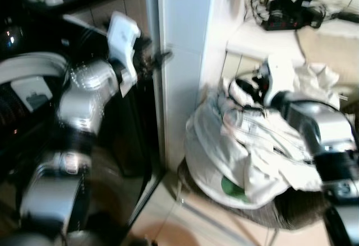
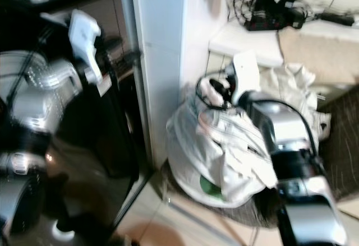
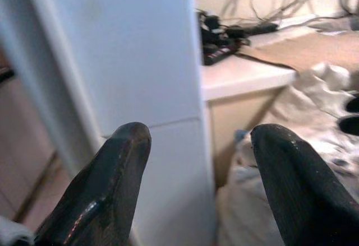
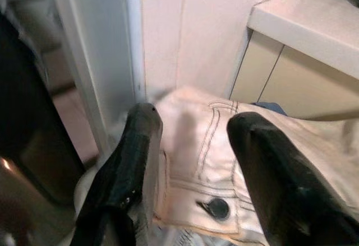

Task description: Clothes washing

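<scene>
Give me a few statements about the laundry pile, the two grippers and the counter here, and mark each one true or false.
1. The right gripper is open above a pale garment with a dark button. True.
2. The left gripper is shut on a piece of clothing. False: it is open, holding nothing, near the white upright panel.
3. The heap of pale clothes sits right of that panel. True.
4. The counter carries folded towels. False: dark cables and devices lie there.
</scene>
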{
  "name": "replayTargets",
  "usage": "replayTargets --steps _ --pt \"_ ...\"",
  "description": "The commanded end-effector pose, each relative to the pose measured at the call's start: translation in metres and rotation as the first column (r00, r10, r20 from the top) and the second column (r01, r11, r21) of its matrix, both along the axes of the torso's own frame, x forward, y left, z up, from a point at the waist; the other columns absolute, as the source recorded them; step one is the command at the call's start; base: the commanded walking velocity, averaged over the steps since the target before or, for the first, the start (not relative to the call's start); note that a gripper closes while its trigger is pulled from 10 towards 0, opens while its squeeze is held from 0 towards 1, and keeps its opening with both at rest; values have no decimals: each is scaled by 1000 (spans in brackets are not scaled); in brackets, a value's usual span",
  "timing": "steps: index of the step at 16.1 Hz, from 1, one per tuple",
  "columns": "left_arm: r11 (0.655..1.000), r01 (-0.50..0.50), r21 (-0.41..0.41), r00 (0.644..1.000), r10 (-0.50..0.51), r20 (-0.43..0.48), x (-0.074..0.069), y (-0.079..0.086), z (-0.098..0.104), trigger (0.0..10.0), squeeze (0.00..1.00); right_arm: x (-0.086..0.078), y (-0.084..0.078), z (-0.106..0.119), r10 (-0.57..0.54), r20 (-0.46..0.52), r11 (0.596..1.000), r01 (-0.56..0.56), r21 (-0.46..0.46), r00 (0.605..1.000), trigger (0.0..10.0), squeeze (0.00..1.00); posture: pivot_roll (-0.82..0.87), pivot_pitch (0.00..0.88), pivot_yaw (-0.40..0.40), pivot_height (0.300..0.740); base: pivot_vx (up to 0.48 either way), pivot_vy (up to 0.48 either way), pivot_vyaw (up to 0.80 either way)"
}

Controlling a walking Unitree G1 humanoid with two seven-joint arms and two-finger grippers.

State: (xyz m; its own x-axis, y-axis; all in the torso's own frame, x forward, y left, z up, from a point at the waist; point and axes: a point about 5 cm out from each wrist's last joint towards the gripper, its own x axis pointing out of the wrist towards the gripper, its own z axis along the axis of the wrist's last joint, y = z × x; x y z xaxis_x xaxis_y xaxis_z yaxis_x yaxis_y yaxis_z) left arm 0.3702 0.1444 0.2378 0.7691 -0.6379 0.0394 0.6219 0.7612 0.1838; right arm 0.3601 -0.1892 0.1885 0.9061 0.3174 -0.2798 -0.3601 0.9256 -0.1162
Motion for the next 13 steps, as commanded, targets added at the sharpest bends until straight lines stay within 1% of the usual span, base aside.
replayTargets --steps 1,2,3,4,7,8,9,10,11,13 --pt "999 38 8 999 -38 1 -15 -9 -2 10000 0 -4 1 -10 102 -27 990 -104 -99 994 10000 1000 -42 0 2 740 0 0 0" --pt "993 108 51 994 -107 -21 -32 -16 -15 10000 0 -9 -4 -21 155 -84 968 -168 -187 984 10000 1000 -41 0 -6 740 0 0 0" --pt "988 134 70 991 -133 -27 -38 -18 -19 10000 0 -10 -6 -24 165 -103 960 -183 -213 981 10000 1000 -41 0 -6 740 0 0 0" --pt "980 170 107 985 -166 -53 -48 -22 -28 10000 0 -9 -10 -30 179 -122 939 -207 -277 976 10000 1000 -39 0 -14 740 0 0 0" --pt "980 178 93 981 -170 -90 -59 -27 -36 10000 0 -7 -13 -37 207 -141 903 -245 -354 968 10000 1000 -33 0 -16 740 0 0 0" --pt "987 142 71 985 -135 -104 -64 -28 -39 10000 0 -4 -12 -40 236 -126 867 -267 -421 964 10000 1000 -30 0 -16 740 0 0 0" --pt "992 106 62 989 -99 -109 -68 -27 -41 10000 0 1 -13 -45 239 -108 830 -261 -492 965 10000 290 -27 0 -17 740 0 0 0" --pt "994 91 57 991 -84 -107 -69 -26 -41 10000 0 5 -14 -47 227 -86 813 -238 -532 970 10000 47 -19 0 -18 740 0 0 0" --pt "995 80 54 992 -74 -105 -68 -26 -40 10000 0 8 -13 -47 222 -59 808 -218 -548 973 10000 0 -15 0 -19 740 0 0 0" --pt "997 54 56 995 -49 -87 -68 -24 -37 10000 0 16 -7 -45 219 14 826 -177 -535 976 10000 0 -1 0 -20 740 0 0 0"
